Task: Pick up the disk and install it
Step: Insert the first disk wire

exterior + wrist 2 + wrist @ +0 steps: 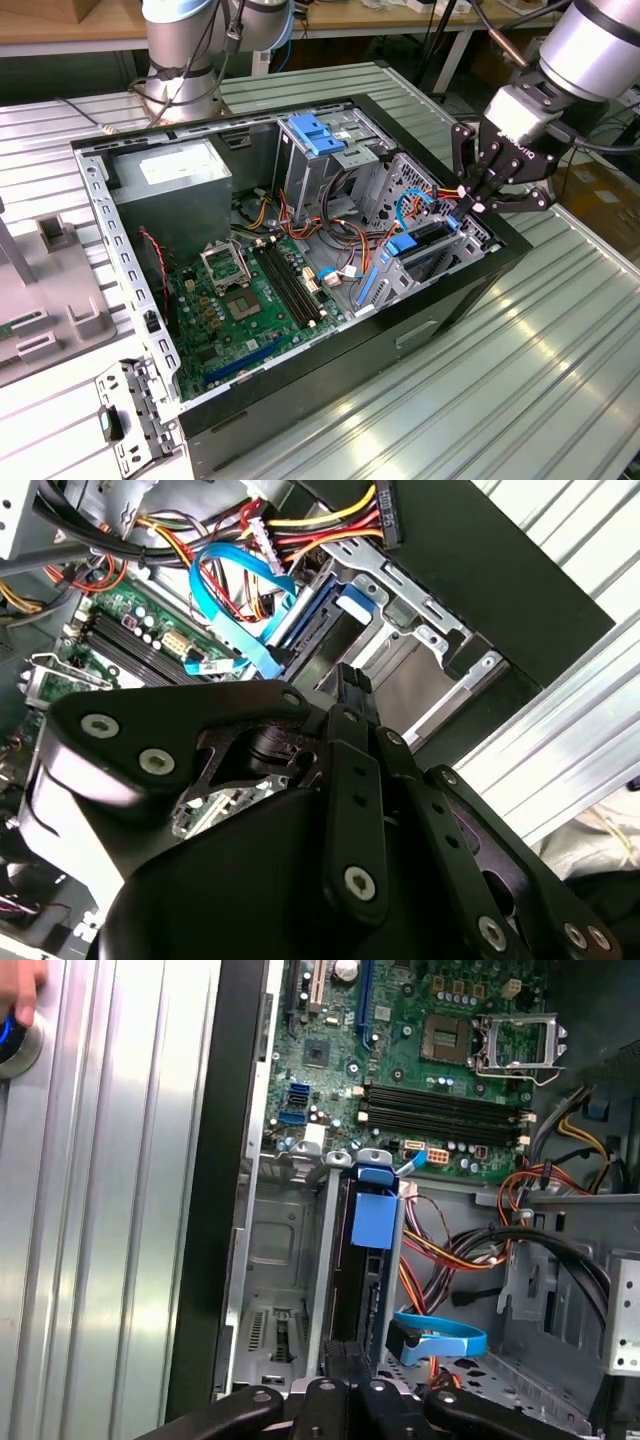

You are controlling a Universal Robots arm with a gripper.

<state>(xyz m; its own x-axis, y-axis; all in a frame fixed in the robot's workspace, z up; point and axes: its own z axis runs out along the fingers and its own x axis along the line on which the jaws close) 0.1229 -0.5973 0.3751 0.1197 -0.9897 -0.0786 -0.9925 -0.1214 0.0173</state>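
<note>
The ribbed metal bench (560, 330) carries 1 open computer case (440, 312). The gripper (478, 206) hangs over the case corner at the exterior view's right, its fingers (336, 1362) pressed together with nothing between them. Just beyond the fingertips, the disk (356, 1280) stands on edge in the drive bay, with 1 blue tab (375, 1222) at its far end.

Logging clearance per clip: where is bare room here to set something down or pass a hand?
Bare ribbed table at the exterior view's right of the case; an empty bay slot between the case wall and the disk. Crowded: cables around the drive cage, and the claw at the disk.
</note>
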